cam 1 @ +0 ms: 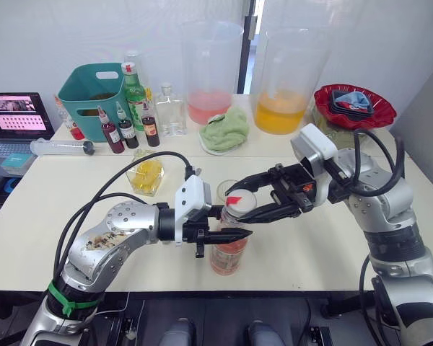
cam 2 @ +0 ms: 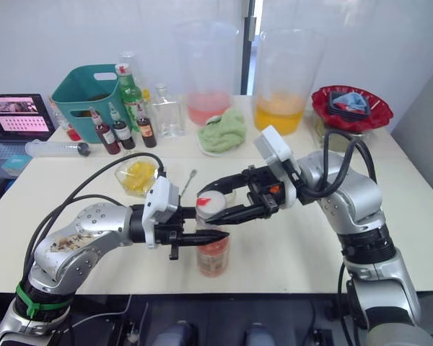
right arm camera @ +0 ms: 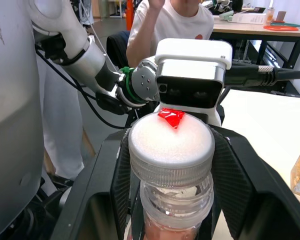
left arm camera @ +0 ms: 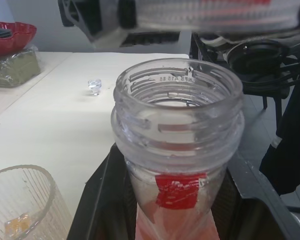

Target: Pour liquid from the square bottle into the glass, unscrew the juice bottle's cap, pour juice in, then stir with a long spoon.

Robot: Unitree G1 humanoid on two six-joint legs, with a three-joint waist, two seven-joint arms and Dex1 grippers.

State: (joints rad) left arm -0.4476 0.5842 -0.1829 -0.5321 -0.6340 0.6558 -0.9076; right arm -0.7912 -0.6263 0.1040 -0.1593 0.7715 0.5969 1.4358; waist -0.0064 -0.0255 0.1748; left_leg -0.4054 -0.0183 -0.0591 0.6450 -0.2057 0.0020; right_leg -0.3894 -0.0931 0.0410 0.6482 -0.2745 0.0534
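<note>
Juice bottle: we see one slim plastic juice bottle [cam 1: 227, 254] standing upright at the near edge of the counter [cam 1: 72, 216], between the two arms.
Juice: pale pink juice [cam 1: 224, 265] fills the lower part of that bottle.
Cap: one white cap [cam 1: 239, 201] with a red scrap on top sits right over the bottle's mouth. In the left wrist view the threaded mouth looks bare.
Left claw: the left claw [cam 1: 234, 234] is pinching the juice bottle just under its neck.
Right claw: the right claw [cam 1: 235, 204] is closed around the cap, one finger on each side.
Glass: one glass [left arm camera: 20, 200] stands just behind the juice bottle, with a little yellow liquid at the bottom.
Square bottle: one squat square bottle [cam 1: 146, 175] stands to the left of the glass, part full of yellow liquid.
Spoon: we make out one thin silver spoon [cam 2: 190, 179] lying between the square bottle and the glass.
Big jugs: there are two at the back, one jug [cam 1: 211, 72] holding pink liquid and one jug [cam 1: 285, 79] holding orange liquid.
Small dark red bottles: we count three small bottles [cam 1: 126, 130] in a row beside a teal basket [cam 1: 94, 90].
Other bottles: one green bottle [cam 1: 133, 90] and one clear flask [cam 1: 169, 112].
Red bowl: one red bowl [cam 1: 325, 97] on the right holds something blue and dark.
Writing: the bottle's label [left arm camera: 180, 190] is red and white, and we cannot read it. Raised characters on the bottle's rim are too small to make out.
</note>
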